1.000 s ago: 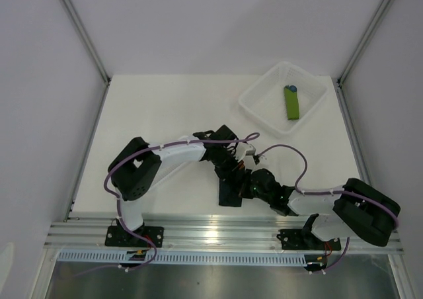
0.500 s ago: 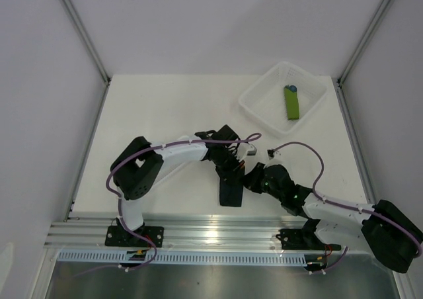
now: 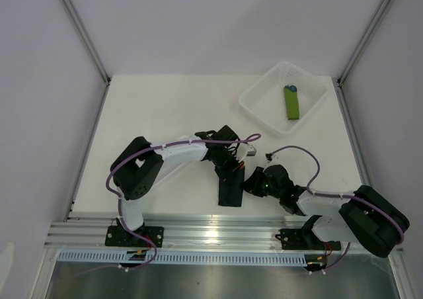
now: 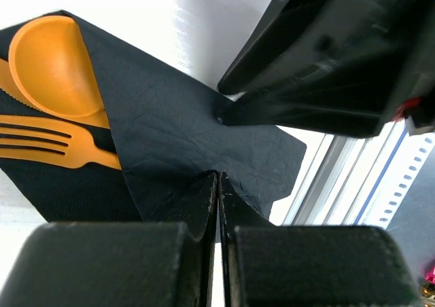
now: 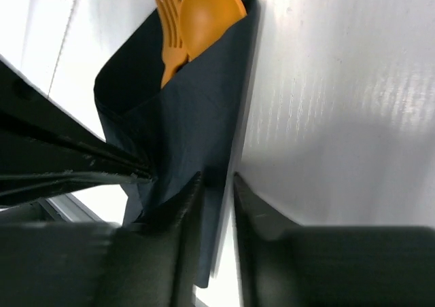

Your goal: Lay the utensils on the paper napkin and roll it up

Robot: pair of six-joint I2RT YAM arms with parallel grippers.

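Up close, my left gripper [image 4: 218,181] is pinched fully shut on a raised fold of the napkin [image 4: 183,137], which lies near the front edge of the table [image 3: 165,107]. My right gripper [image 5: 216,185] stands slightly parted, the napkin's edge in the gap but apparently not clamped. Beyond the fold, the orange spoon [image 4: 51,66] and fork [image 4: 47,140] lie side by side on the black sheet, half covered. I judge both placed and the rolling under way. Next, the right gripper needs a firm hold to turn the fold over them without dragging them out.
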